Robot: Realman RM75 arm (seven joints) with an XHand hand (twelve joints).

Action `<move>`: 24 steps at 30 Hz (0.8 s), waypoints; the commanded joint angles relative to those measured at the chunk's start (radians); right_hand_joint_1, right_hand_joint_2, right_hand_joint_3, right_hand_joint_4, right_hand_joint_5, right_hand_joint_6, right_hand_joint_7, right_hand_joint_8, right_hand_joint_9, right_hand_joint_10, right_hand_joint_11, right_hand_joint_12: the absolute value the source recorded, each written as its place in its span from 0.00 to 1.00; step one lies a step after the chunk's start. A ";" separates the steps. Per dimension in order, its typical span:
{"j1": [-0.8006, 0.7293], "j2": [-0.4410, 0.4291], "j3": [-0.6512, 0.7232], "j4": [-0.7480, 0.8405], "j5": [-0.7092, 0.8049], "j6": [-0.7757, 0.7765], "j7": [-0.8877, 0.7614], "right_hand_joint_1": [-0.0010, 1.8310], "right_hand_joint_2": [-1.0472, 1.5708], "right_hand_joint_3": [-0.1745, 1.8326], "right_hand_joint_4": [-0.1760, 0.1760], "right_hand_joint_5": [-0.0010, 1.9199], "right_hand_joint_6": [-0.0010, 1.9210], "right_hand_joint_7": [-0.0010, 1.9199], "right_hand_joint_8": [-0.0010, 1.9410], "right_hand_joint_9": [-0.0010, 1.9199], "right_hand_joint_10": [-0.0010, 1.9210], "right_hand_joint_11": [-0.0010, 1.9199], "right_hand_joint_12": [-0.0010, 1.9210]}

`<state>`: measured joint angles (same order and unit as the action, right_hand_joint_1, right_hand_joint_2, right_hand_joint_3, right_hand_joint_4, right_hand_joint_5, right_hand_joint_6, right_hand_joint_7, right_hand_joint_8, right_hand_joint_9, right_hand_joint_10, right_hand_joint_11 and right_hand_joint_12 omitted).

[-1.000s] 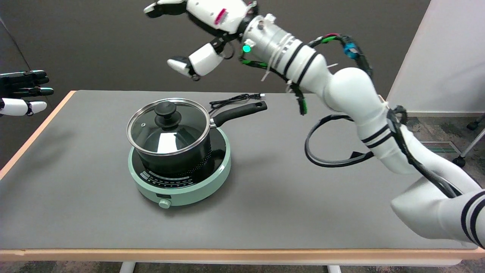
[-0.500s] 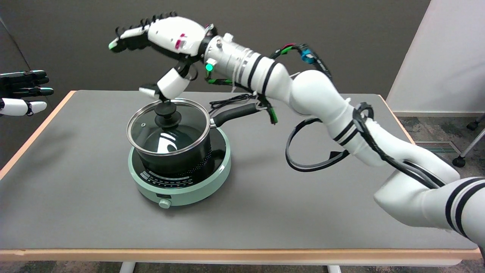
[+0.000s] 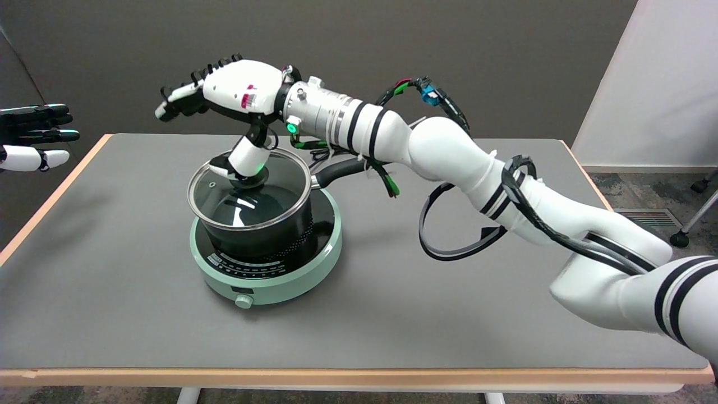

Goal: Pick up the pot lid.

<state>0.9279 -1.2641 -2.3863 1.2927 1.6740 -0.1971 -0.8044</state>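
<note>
pot lid (image 3: 247,196) lies flat on the pot, knob up; robot hand (image 3: 224,106) spread apart, thumb on knob.

Right hand (image 3: 227,101) above pot lid (image 3: 247,193), fingers spread, thumb (image 3: 244,160) down on lid's knob. Glass lid sits on black pot (image 3: 263,230), pot on green cooktop (image 3: 269,269), handle (image 3: 342,168) pointing back right. Grey table (image 3: 392,314) underneath. Left hand (image 3: 33,137) in air at far left.
</note>
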 commanded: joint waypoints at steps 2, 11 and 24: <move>-0.004 0.038 -0.064 0.010 -0.094 -0.006 -0.002 0.53 0.61 0.60 0.97 0.29 0.15 0.34 0.10 0.32 0.22 0.23 0.45; -0.004 0.047 -0.079 0.001 -0.098 -0.031 -0.002 0.55 0.60 0.61 0.91 0.26 0.12 0.33 0.10 0.32 0.23 0.24 0.46; 0.015 0.050 -0.079 -0.049 -0.113 -0.031 -0.002 0.52 0.59 0.61 0.88 0.24 0.11 0.28 0.09 0.30 0.22 0.23 0.46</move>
<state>0.9265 -1.2241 -2.4532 1.2861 1.5905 -0.2203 -0.8061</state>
